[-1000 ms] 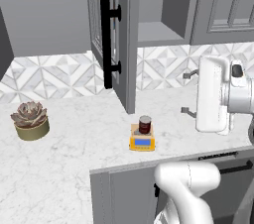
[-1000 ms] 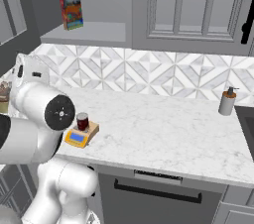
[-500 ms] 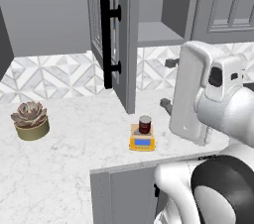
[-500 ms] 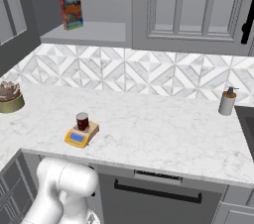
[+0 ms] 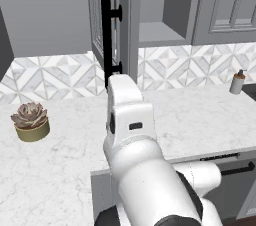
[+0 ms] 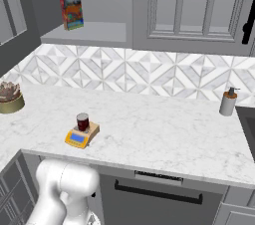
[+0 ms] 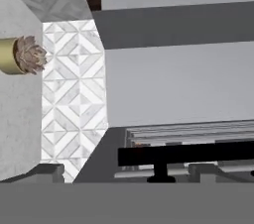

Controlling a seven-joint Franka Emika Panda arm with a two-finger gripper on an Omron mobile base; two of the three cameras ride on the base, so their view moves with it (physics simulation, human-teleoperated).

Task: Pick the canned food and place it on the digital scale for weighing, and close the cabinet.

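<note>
On counter [image 6: 164, 129], 1 can [image 6: 82, 121] atop 1 scale [image 6: 81, 136], cabinet door [image 5: 106, 20] open

My own white arm [image 5: 137, 170] blocks the middle of the surface [image 5: 60, 170] in the left base view. The cabinet [image 5: 107, 20] door runs off the top edge there. In the hand view its black handle [image 7: 188, 154] is cut at the right edge.
</note>
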